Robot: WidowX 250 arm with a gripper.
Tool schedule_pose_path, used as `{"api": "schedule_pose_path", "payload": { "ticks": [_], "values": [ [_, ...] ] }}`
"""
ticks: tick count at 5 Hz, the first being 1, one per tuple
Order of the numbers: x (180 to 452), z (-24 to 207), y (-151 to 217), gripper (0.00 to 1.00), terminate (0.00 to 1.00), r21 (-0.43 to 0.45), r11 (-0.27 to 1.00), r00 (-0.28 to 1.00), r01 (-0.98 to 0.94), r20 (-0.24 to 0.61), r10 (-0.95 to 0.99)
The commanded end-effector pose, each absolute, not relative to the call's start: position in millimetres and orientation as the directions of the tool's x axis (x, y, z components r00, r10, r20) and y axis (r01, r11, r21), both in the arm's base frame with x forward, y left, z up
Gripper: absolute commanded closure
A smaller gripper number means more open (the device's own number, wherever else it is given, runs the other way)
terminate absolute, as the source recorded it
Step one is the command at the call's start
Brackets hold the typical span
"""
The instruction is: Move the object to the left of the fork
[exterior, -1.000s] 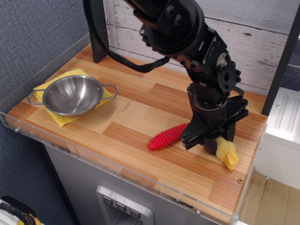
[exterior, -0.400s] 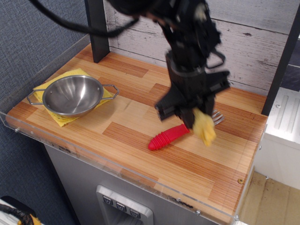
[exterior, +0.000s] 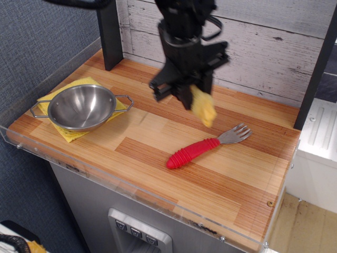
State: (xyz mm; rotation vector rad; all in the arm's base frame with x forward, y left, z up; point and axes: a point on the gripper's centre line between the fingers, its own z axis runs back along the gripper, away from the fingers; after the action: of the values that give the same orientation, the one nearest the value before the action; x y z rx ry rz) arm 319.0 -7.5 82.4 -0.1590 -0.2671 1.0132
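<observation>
The small yellow plush duck point(exterior: 204, 108) hangs from my gripper point(exterior: 188, 94), which is shut on its top and holds it in the air above the wooden counter, behind and slightly left of the fork's middle. The fork point(exterior: 204, 147) lies flat on the counter with its ribbed red handle pointing front-left and its silver tines point(exterior: 237, 134) to the back right. The duck is blurred by motion, so its beak and string do not show.
A steel bowl point(exterior: 80, 107) with wire handles sits on a yellow cloth point(exterior: 66, 132) at the left end. A dark post point(exterior: 109, 37) stands at the back left. A clear plastic lip runs along the counter's front edge point(exterior: 131, 184). A white plank wall backs the counter.
My gripper lifted the duck off the counter right of the fork and carried it up and to the left over the fork. The whole fork now shows.
</observation>
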Motion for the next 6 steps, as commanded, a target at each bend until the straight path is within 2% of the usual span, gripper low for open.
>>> {"api": "schedule_pose_path", "payload": {
  "ticks": [1, 2, 4, 5, 6],
  "values": [
    [340.6, 74.4, 20.6, 1.00, 0.00, -0.255, 0.482, 0.456, -0.838, 0.158, 0.876],
    [348.3, 62.7, 26.8, 1.00, 0.00, -0.241, 0.470, 0.449, -0.849, 0.140, 0.882],
    [346.3, 25.4, 42.6, 1.00, 0.00, -0.171, 0.472, 0.455, -0.865, 0.131, 0.881],
    [347.7, 23.1, 44.5, 1.00, 0.00, -0.159, 0.476, 0.460, -0.865, 0.128, 0.879],
    [349.4, 28.6, 39.8, 0.00, 0.00, -0.151, 0.477, 0.461, -0.866, 0.131, 0.878]
  ]
}}
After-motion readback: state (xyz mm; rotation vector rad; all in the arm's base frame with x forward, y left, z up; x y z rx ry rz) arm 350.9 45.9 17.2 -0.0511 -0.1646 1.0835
